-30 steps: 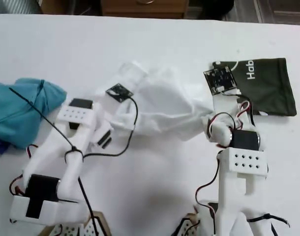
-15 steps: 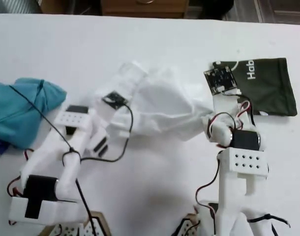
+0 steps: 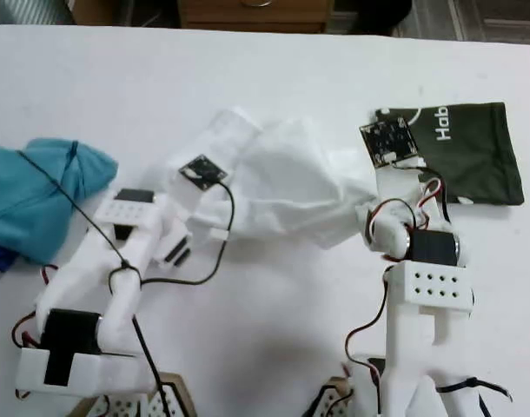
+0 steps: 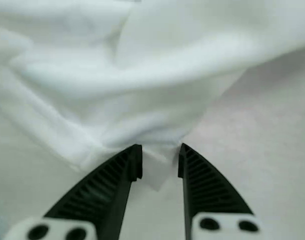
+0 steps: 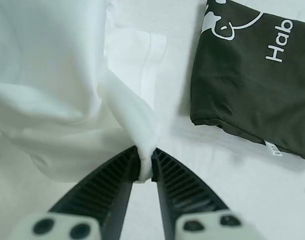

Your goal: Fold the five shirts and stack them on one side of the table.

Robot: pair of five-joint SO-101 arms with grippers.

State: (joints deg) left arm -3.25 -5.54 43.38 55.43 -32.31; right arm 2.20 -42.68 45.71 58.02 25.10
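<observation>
A crumpled white shirt (image 3: 282,187) lies spread across the middle of the table between the two arms. My left gripper (image 4: 158,159) is partly open around a corner of that white shirt (image 4: 142,75) at its left edge, with cloth between the fingers. The right gripper (image 5: 145,161) pinches a fold of the white shirt (image 5: 52,75) at its right edge. In the high view only the right gripper (image 3: 380,187) holds the shirt low over the table.
A folded dark green shirt (image 3: 473,152) with white print lies at the right, just beyond the right gripper, also the dark green shirt (image 5: 252,75). A heap of blue cloth (image 3: 35,195) sits at the left edge. A wooden cabinet (image 3: 256,13) stands behind the table.
The left arm has shifted only slightly toward the near left, and the shirt's left edge has barely moved. The right arm and the dark green shirt have kept still.
</observation>
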